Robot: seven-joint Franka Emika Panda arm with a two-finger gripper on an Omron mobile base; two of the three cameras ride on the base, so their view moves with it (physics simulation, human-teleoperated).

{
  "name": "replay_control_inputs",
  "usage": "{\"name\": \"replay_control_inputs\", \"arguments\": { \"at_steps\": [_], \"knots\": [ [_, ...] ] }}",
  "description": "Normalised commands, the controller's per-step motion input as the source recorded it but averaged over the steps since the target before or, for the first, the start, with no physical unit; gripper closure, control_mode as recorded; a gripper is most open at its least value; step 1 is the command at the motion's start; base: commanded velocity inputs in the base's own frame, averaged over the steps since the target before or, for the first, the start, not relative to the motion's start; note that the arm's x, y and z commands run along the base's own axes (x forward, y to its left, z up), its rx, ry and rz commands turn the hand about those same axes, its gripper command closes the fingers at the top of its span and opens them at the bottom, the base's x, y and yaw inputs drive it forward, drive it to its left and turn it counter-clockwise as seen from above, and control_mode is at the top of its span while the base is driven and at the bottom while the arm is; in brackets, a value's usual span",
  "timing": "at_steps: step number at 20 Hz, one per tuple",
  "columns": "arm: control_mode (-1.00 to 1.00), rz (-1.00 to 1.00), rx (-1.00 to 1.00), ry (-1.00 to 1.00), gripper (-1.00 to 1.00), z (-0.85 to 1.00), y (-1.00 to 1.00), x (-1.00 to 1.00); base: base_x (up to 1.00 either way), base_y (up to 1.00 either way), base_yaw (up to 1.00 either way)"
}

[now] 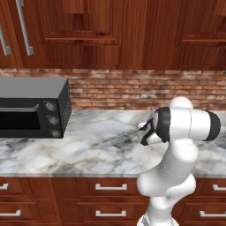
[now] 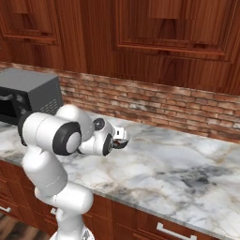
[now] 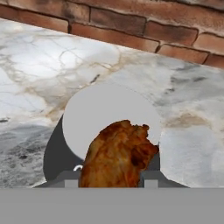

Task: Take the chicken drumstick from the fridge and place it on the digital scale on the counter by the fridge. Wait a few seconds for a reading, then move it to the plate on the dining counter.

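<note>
Brown drumstick: chicken drumstick [image 3: 117,154] clamped in gripper [image 3: 111,177], hanging over the scale.
Gripper: fingers pinched on the meat; seen too at [image 2: 123,139].
Scale: grey digital scale [image 3: 94,113] with round pale platter, directly behind and under the meat.
Step judged: lower straight, centre on platter, release gently.
Counter: marble counter [image 3: 192,105], brick wall [image 3: 131,26] beyond.

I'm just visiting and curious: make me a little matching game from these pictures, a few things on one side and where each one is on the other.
Things:
1. chicken drumstick
2. digital scale
3. black toaster oven
4. brick wall

Places:
a. behind the counter, under the cupboards
b. at the counter's left end
c. between the gripper's tips
d. flat on the marble, under the held meat

Pairs: 1-c, 2-d, 3-b, 4-a
</note>
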Motion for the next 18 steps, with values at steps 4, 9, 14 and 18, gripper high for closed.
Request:
{"name": "replay_control_inputs", "arguments": {
  "at_steps": [4, 9, 14, 18],
  "knots": [
    [-1.0, 0.02, 0.0, 0.0, 1.0, 0.0, -0.01, 0.23, 0.0, 0.0, 0.0],
    [-1.0, 0.01, 0.0, 0.0, 1.0, 0.0, -0.06, 0.36, 0.0, 0.0, 0.0],
    [-1.0, 0.0, 0.0, 0.02, 1.0, -0.06, -0.08, 0.34, 0.0, 0.0, 0.0],
    [-1.0, 0.0, 0.0, 0.02, 1.0, -0.16, -0.08, 0.19, 0.0, 0.0, 0.0]
  ]
}}
